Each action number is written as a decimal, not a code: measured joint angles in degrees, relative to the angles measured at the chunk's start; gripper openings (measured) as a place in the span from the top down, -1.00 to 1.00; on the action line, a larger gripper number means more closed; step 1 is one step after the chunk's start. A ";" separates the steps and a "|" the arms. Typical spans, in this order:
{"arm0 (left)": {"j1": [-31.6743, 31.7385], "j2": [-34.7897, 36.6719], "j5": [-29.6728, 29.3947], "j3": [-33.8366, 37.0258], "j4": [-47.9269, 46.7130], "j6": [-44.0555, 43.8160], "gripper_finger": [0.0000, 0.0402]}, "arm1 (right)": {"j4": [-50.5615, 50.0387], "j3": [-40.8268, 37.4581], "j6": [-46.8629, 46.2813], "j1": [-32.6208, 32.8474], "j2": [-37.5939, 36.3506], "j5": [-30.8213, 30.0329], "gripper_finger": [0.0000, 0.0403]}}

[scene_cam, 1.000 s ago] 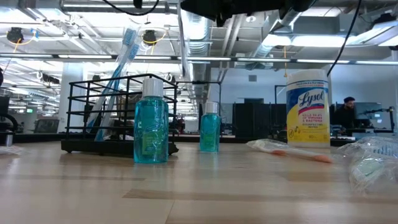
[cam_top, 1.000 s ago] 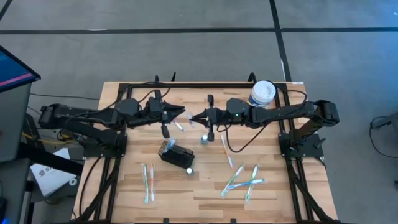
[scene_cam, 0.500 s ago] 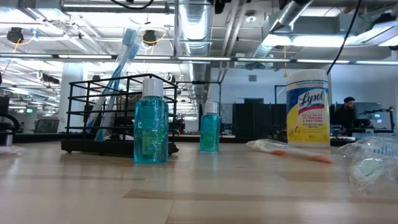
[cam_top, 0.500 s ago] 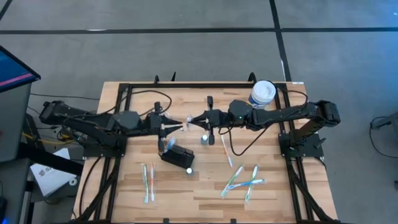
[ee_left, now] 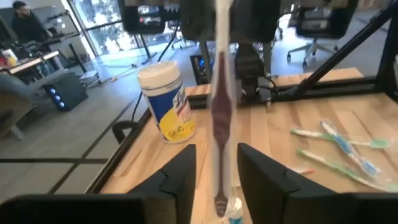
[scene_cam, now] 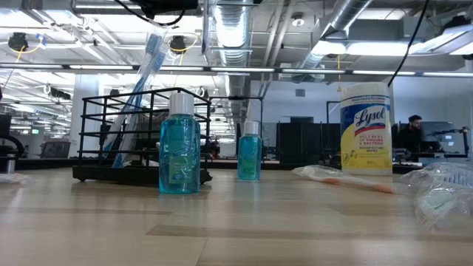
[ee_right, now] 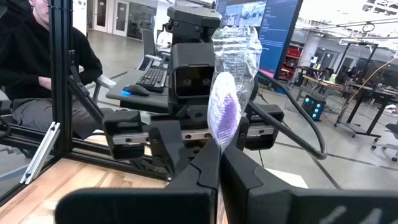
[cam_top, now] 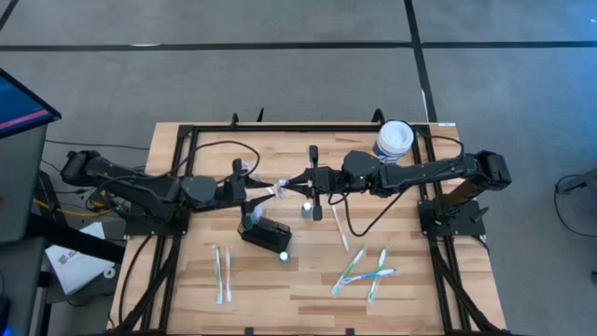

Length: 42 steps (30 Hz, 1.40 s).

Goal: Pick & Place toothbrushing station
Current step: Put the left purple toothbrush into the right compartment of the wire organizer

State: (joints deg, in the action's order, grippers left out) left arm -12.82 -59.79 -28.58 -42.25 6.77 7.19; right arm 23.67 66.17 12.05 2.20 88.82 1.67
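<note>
With my left gripper (cam_top: 265, 190) parted around the wrapped toothbrush (ee_left: 221, 106) that my clamped right gripper (cam_top: 295, 182) holds mid-frame, it could slip and miss the toothbrushing station (cam_top: 265, 233) just below centre.

Bright overhead ceiling lights (scene_cam: 325, 72) evenly illuminate the tabletop (scene_cam: 236, 222); wrist views blur close up, shadows faint.
</note>
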 joint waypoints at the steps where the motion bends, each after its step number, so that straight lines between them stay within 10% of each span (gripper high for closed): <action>1: 0.00 0.00 0.00 0.36 1.05 0.28 0.38 | -0.07 0.00 0.00 0.08 0.00 0.00 1.00; 22: 2.01 -4.33 2.49 3.61 17.66 2.90 0.20 | -0.14 0.00 -0.02 0.37 0.46 -0.15 1.00; 35: 1.99 -4.33 3.56 3.53 17.70 1.54 0.86 | -0.88 0.00 -0.02 0.24 0.46 -0.17 1.00; 42: 1.97 -4.33 3.56 3.53 17.59 1.55 0.86 | -1.63 0.00 -0.05 -0.50 0.44 -0.13 1.00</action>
State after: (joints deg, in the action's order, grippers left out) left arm -10.85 -64.12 -25.01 -38.72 24.36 8.73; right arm 22.04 66.17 12.01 1.69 89.25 1.54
